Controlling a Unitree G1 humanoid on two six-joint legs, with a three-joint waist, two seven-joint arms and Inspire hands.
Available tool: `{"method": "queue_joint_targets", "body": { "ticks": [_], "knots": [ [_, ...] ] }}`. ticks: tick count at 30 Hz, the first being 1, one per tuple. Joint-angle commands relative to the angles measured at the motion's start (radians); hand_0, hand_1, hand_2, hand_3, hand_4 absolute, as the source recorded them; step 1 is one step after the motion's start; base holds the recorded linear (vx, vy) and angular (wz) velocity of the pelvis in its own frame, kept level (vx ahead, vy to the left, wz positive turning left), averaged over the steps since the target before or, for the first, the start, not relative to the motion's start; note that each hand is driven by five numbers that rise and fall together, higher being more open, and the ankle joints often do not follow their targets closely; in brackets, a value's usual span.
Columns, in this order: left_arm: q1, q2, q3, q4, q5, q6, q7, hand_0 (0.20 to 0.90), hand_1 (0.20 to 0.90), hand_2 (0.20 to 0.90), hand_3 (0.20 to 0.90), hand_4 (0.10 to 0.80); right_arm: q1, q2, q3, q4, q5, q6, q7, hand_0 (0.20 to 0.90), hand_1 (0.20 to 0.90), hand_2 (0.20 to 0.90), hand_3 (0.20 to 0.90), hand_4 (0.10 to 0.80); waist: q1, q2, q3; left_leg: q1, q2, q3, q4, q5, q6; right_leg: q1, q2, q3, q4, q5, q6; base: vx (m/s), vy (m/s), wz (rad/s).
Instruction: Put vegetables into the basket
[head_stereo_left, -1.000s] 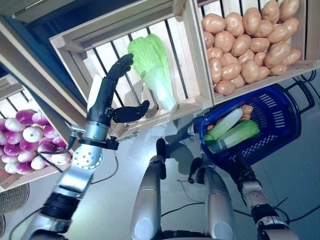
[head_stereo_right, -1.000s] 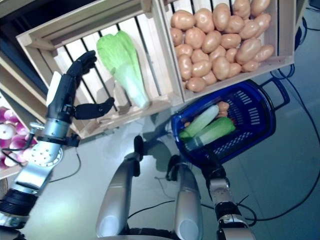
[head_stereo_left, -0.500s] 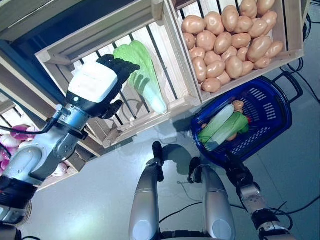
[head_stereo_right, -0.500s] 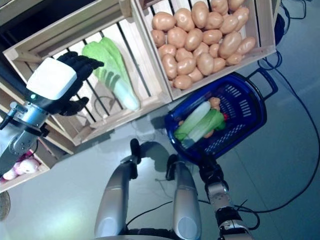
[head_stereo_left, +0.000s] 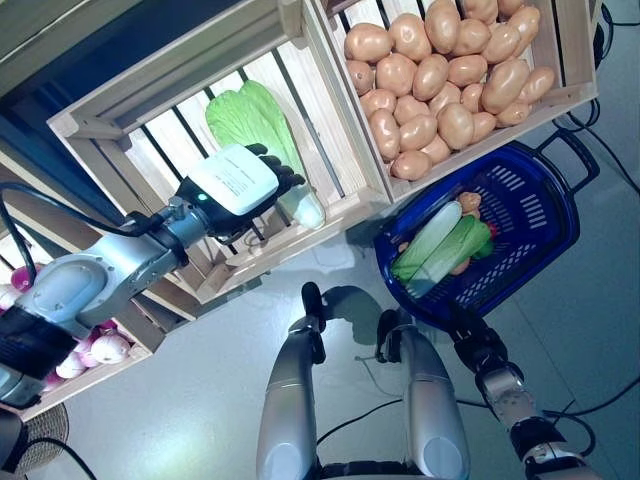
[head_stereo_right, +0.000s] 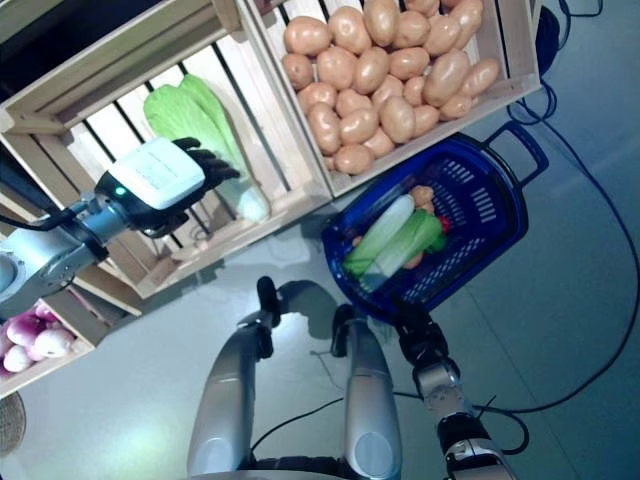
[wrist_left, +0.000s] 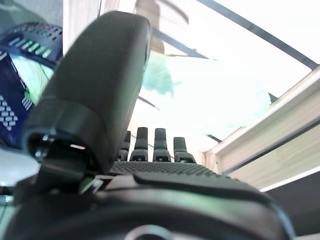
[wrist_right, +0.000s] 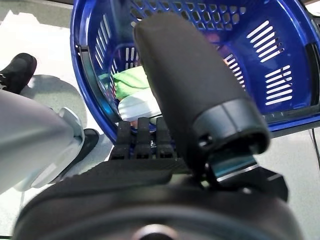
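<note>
Left hand (head_stereo_left: 235, 185) hovering spread over cabbage (head_stereo_left: 255, 120), risking fumble; right hand (head_stereo_left: 470, 342) open at basket (head_stereo_left: 545, 215) rim.

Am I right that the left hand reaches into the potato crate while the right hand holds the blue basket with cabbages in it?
Not quite: the left hand reaches into the crate holding the cabbage, not the potatoes, as the left eye view shows. The right hand is open at the blue basket's rim, not holding it.

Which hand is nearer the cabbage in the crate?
Left. The left hand reaches into the crate at the cabbage; the right hand is away, open at the blue basket's rim.
</note>
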Motion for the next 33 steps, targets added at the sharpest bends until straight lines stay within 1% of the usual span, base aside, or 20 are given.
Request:
{"method": "queue_joint_targets", "body": {
  "ticks": [1,2,4,6,7,9,10,13,14,15,17,18,19,21,23,27,31,33],
  "knots": [
    [-0.095,0.055,0.029,-0.002,0.017,-0.015,0.104,0.900,0.900,0.900,0.900,0.800,0.024,-0.066,-0.009,-0.003,0.017,-0.019,0.024,0.900,0.900,0.900,0.900,0.800,-0.023,0.012,-0.002,-0.010,0.040,0.037,0.128,-0.160,-0.034,0.011,0.006,-0.010,-0.150,0.167,0.025,0.000,0.000,0.00],
    [-0.104,0.056,0.008,0.013,0.032,-0.008,0.136,0.900,0.900,0.900,0.900,0.800,0.025,-0.067,-0.007,-0.009,0.018,-0.018,0.021,0.900,0.900,0.900,0.900,0.800,-0.024,0.009,-0.002,-0.014,0.041,0.037,0.131,-0.160,-0.033,0.006,0.007,-0.008,-0.150,0.169,0.026,0.000,0.000,0.00],
    [-0.120,0.056,-0.036,0.050,0.062,0.032,0.234,0.900,0.900,0.900,0.900,0.800,0.025,-0.071,0.002,-0.023,0.019,-0.019,0.009,0.900,0.900,0.900,0.900,0.800,-0.029,0.004,-0.002,-0.023,0.045,0.041,0.136,-0.163,-0.030,-0.007,0.008,-0.006,-0.145,0.171,0.028,0.000,0.000,0.00],
    [-0.137,0.051,-0.066,0.083,0.064,0.039,0.295,0.900,0.900,0.900,0.900,0.800,0.028,-0.073,0.008,-0.031,0.022,-0.019,0.005,0.900,0.900,0.900,0.900,0.800,-0.031,-0.001,-0.002,-0.032,0.050,0.042,0.145,-0.166,-0.030,-0.017,0.007,-0.003,-0.138,0.170,0.029,-0.008,0.017,-0.07],
    [-0.152,0.043,-0.093,0.118,0.079,0.019,0.368,0.900,0.900,0.900,0.900,0.800,0.029,-0.074,0.011,-0.035,0.026,-0.017,0.003,0.900,0.900,0.900,0.900,0.800,-0.033,-0.007,-0.002,-0.043,0.053,0.038,0.155,-0.169,-0.029,-0.028,0.006,-0.001,-0.131,0.170,0.030,-0.008,0.013,-0.13],
    [-0.159,0.039,-0.103,0.132,0.092,0.009,0.392,0.900,0.900,0.900,0.900,0.800,0.029,-0.074,0.009,-0.038,0.028,-0.015,0.001,0.900,0.900,0.900,0.900,0.800,-0.033,-0.009,-0.002,-0.045,0.054,0.037,0.158,-0.170,-0.029,-0.031,0.007,0.000,-0.130,0.170,0.030,-0.003,0.008,-0.08],
    [-0.162,0.027,-0.125,0.163,0.125,-0.004,0.445,0.900,0.900,0.900,0.900,0.800,0.030,-0.074,0.012,-0.051,0.030,-0.012,-0.005,0.900,0.900,0.900,0.900,0.800,-0.034,-0.016,-0.002,-0.051,0.056,0.036,0.166,-0.174,-0.028,-0.036,0.007,0.000,-0.129,0.175,0.032,-0.006,0.024,-0.04],
    [-0.166,0.001,-0.161,0.219,0.155,0.016,0.509,0.900,0.900,0.900,0.900,0.800,0.026,-0.078,0.023,-0.076,0.031,-0.004,-0.021,0.900,0.900,0.900,0.900,0.800,-0.039,-0.024,-0.002,-0.072,0.062,0.032,0.189,-0.182,-0.026,-0.060,0.005,0.008,-0.109,0.174,0.033,-0.012,0.029,-0.08],
    [-0.167,-0.014,-0.177,0.253,0.176,0.021,0.554,0.900,0.900,0.900,0.900,0.800,0.026,-0.078,0.027,-0.081,0.033,-0.001,-0.024,0.900,0.900,0.900,0.900,0.800,-0.043,-0.027,-0.002,-0.080,0.064,0.031,0.199,-0.186,-0.025,-0.069,0.005,0.012,-0.101,0.175,0.035,-0.011,0.021,-0.15],
    [-0.170,-0.018,-0.181,0.260,0.178,0.023,0.561,0.900,0.900,0.900,0.900,0.800,0.025,-0.079,0.028,-0.085,0.034,-0.001,-0.027,0.900,0.900,0.900,0.900,0.800,-0.043,-0.028,-0.002,-0.083,0.064,0.031,0.202,-0.186,-0.025,-0.072,0.005,0.013,-0.099,0.175,0.034,-0.008,0.030,-0.24],
    [-0.177,-0.047,-0.198,0.304,0.190,0.065,0.605,0.900,0.900,0.900,0.900,0.800,0.029,-0.082,0.031,-0.100,0.042,0.007,-0.036,0.900,0.900,0.900,0.900,0.800,-0.050,-0.033,-0.002,-0.106,0.072,0.025,0.228,-0.199,-0.023,-0.098,0.000,0.020,-0.076,0.172,0.035,0.008,0.032,-0.19],
    [-0.177,-0.050,-0.198,0.311,0.194,0.067,0.611,0.900,0.900,0.900,0.900,0.800,0.030,-0.083,0.030,-0.102,0.041,0.010,-0.035,0.900,0.900,0.900,0.900,0.800,-0.051,-0.034,-0.002,-0.110,0.072,0.025,0.232,-0.200,-0.023,-0.102,0.000,0.021,-0.072,0.172,0.036,0.007,0.028,-0.13],
    [-0.173,-0.069,-0.195,0.331,0.213,0.090,0.618,0.900,0.900,0.900,0.900,0.800,0.035,-0.082,0.030,-0.126,0.041,0.022,-0.044,0.900,0.900,0.900,0.900,0.800,-0.058,-0.040,-0.002,-0.122,0.073,0.023,0.242,-0.202,-0.021,-0.113,0.002,0.026,-0.069,0.177,0.037,-0.007,0.018,-0.12],
    [-0.169,-0.080,-0.196,0.335,0.214,0.125,0.621,0.900,0.900,0.900,0.900,0.800,0.046,-0.082,0.044,-0.164,0.051,0.018,-0.064,0.900,0.900,0.900,0.900,0.800,-0.062,-0.042,-0.002,-0.147,0.074,0.021,0.255,-0.206,-0.016,-0.142,0.000,0.033,-0.061,0.181,0.036,-0.025,0.023,-0.08],
    [-0.166,-0.097,-0.194,0.369,0.218,0.130,0.641,0.900,0.900,0.900,0.900,0.800,0.056,-0.081,0.045,-0.178,0.049,0.024,-0.070,0.900,0.900,0.900,0.900,0.800,-0.067,-0.043,-0.002,-0.159,0.073,0.017,0.260,-0.209,-0.015,-0.159,0.000,0.037,-0.052,0.184,0.038,-0.028,0.028,-0.06],
    [-0.175,-0.128,-0.197,0.402,0.237,0.149,0.629,0.900,0.900,0.900,0.900,0.800,0.058,-0.090,0.055,-0.198,0.049,0.023,-0.080,0.900,0.900,0.900,0.900,0.800,-0.079,-0.041,-0.002,-0.175,0.073,0.017,0.272,-0.214,-0.016,-0.174,-0.003,0.048,-0.055,0.190,0.041,-0.011,0.045,-0.06],
    [-0.209,-0.160,-0.211,0.464,0.176,0.196,0.620,0.900,0.900,0.900,0.900,0.800,0.047,-0.101,0.057,-0.201,0.048,0.028,-0.082,0.900,0.900,0.900,0.900,0.800,-0.089,-0.040,-0.002,-0.200,0.075,0.013,0.301,-0.229,-0.013,-0.200,-0.009,0.058,-0.033,0.184,0.042,-0.003,0.063,-0.10],
    [-0.213,-0.176,-0.210,0.481,0.180,0.200,0.616,0.900,0.900,0.900,0.900,0.800,0.049,-0.102,0.059,-0.205,0.048,0.027,-0.081,0.900,0.900,0.900,0.900,0.800,-0.091,-0.041,-0.002,-0.207,0.075,0.015,0.313,-0.237,-0.011,-0.207,-0.011,0.060,-0.026,0.182,0.043,-0.003,0.060,-0.08]
  ]
}}
